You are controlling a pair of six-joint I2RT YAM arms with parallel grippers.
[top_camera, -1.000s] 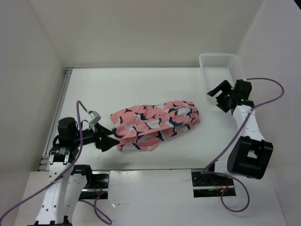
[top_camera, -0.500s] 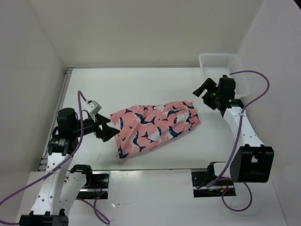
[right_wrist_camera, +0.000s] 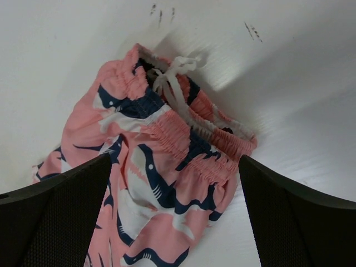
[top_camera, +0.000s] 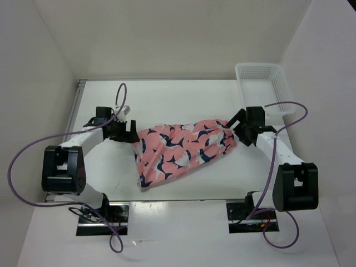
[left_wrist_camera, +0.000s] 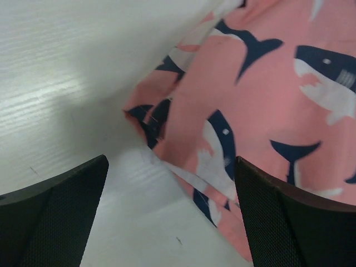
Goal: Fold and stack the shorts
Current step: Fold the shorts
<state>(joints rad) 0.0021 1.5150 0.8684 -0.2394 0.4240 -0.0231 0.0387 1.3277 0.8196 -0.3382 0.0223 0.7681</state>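
Observation:
The salmon-pink shorts (top_camera: 181, 149) with navy-and-white sharks lie flat and slanted mid-table, waistband at the right end. My left gripper (top_camera: 130, 132) hovers open just over their upper left corner; in the left wrist view the hem corner (left_wrist_camera: 146, 119) lies ahead of the gap and cloth reaches toward the right finger (left_wrist_camera: 295, 222). My right gripper (top_camera: 233, 127) is open above the waistband end. In the right wrist view the gathered waistband (right_wrist_camera: 189, 130) and white drawstring (right_wrist_camera: 173, 75) lie between the spread fingers (right_wrist_camera: 53, 222). Neither holds the cloth.
A white mesh basket (top_camera: 261, 88) stands at the back right corner against the wall. White walls close off the table at left, back and right. Purple cables (top_camera: 33, 150) loop beside both arms.
Both grippers opened wide. The left arm swung from the near left up to the shorts' upper left corner. The right arm moved left from beside the basket to the waistband end. The shorts were flattened.

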